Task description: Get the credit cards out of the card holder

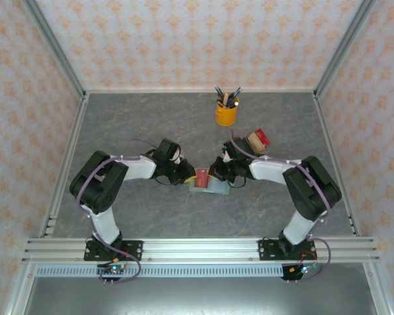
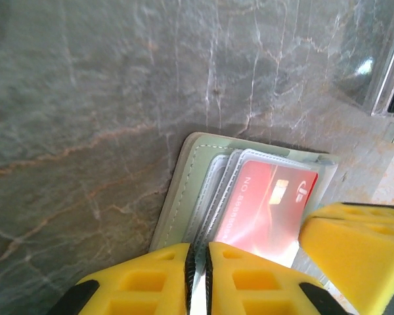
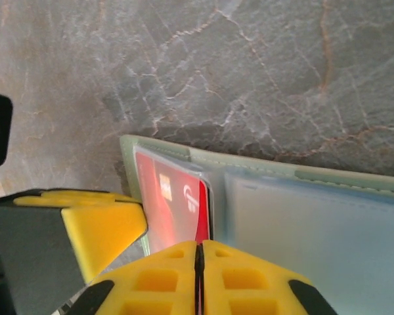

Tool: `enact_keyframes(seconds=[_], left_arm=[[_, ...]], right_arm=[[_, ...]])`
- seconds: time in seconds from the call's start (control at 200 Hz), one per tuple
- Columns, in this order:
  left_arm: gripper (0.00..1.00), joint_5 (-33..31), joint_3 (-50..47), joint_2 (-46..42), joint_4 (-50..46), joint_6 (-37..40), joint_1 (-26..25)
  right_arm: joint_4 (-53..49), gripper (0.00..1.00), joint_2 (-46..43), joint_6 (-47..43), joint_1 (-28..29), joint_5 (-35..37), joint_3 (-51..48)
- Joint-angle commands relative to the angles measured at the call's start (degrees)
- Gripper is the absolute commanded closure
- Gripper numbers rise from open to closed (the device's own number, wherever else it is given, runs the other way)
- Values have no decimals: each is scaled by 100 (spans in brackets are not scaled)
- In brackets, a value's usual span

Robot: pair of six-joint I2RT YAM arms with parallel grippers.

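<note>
Walls [image 1: 184,39]: pale paper with an orange pattern on three sides, framed by metal corner posts. They stand right at the table's far, left and right edges.
Table [image 1: 131,125]: grey, stone-veined top. It is bare over its left half and along the near strip in front of the rail.
Rail [image 1: 203,249]: a metal beam along the near edge that carries both arm bases.
Left arm [image 1: 108,184]: the elbow is out to the left and the forearm reaches in to the middle. From above, its yellow fingertips show at the holder's left edge.
Right arm [image 1: 308,184]: the elbow is out to the right, and the forearm crosses in front of the block cluster.
Pen cup [image 1: 226,115]: yellow and upright with pens in it, beyond the centre and well apart from both wrists.
Block cluster [image 1: 257,139]: tan, red and dark uprights, with the near side hidden by the right arm.
Card holder [image 2: 184,177]: sage green, lying open and flat at mid-table between the two wrists. In both wrist views its near edge is cut off by yellow fingers.
Red credit card [image 2: 269,210]: tucked in a clear sleeve on the holder's left leaf. It is under glare, the print is blurred, and the near end is hidden.
Left gripper [image 2: 198,252]: at the holder's edge, with the jaws drawn to a narrow slit. A thin pale strip shows in the slit, but I cannot tell what it is.
Right gripper [image 3: 199,248]: the jaws are pressed together over the holder's centre fold, just beside the card's edge. I cannot tell whether anything is pinched.
</note>
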Motion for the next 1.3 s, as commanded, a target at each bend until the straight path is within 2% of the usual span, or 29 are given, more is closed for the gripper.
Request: enact_keyframes(seconds=[0.0,0.295,0.771,0.981,1.121,1.296], left_arm=[[84,-79,-114,140,-623,108,-109],[84,53,43,184,-571,166,-243],[92,103,365,288,-684,379,-449],[100,-587,441,426,-1460,566,-430],[100,-1066,365,521,-1820,551,-411],[100,-1311,300,537,-1997,560,-366]], right_arm=[[-149,84,146,-122,-27,17,16],[-182,77,397,-186,-37,0,51],[-3,74,578,-165,-44,-104,22],[171,70,342,-235,-184,-260,-181],[120,72,7,-552,-329,-470,-342],[-257,77,-157,-859,-406,-430,-338]])
